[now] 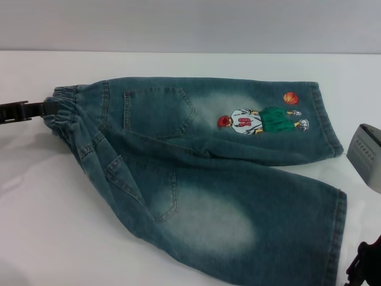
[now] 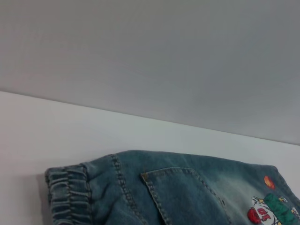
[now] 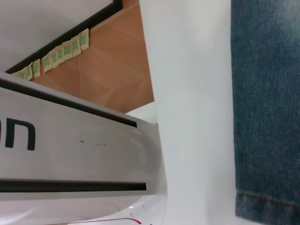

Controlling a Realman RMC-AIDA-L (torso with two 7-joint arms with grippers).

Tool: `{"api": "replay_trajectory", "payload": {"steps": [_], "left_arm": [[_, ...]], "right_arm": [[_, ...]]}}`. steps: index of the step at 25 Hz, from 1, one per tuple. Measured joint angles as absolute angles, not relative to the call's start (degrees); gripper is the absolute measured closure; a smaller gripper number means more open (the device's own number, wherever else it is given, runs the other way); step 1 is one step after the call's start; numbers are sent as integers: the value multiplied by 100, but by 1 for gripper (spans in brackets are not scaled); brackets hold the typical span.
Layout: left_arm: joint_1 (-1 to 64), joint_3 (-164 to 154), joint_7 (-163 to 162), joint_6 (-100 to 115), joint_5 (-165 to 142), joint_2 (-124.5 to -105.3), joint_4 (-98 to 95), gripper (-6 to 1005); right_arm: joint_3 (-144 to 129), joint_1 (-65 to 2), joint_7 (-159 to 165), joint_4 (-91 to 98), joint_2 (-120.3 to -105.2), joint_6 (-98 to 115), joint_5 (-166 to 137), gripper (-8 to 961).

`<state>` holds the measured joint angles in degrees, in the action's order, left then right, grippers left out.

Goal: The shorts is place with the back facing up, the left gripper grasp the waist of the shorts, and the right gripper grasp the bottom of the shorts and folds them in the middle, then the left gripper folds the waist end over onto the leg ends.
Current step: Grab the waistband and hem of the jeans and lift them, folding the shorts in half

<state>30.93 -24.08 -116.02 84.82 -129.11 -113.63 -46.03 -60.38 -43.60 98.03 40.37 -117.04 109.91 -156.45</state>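
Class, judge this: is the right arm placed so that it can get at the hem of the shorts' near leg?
Probably yes. The right end effector sits just beside the near leg's hem of the shorts, and only bare table lies between them.

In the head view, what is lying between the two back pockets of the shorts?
Only denim of the shorts: a diagonal fold crease runs between the upper back pocket and the lower back pocket. Nothing else rests there, as the head view shows.
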Motion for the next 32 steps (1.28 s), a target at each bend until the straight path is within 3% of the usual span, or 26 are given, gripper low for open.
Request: {"api": "replay_trajectory", "payload": {"steps": [32], "left_arm": [[3103,-2408,-11581,8481,-12911,-11388,-4571,952]], "right_arm": [[-6038,-4359,9782,4069,-11813,10776,-15623,319]]}}
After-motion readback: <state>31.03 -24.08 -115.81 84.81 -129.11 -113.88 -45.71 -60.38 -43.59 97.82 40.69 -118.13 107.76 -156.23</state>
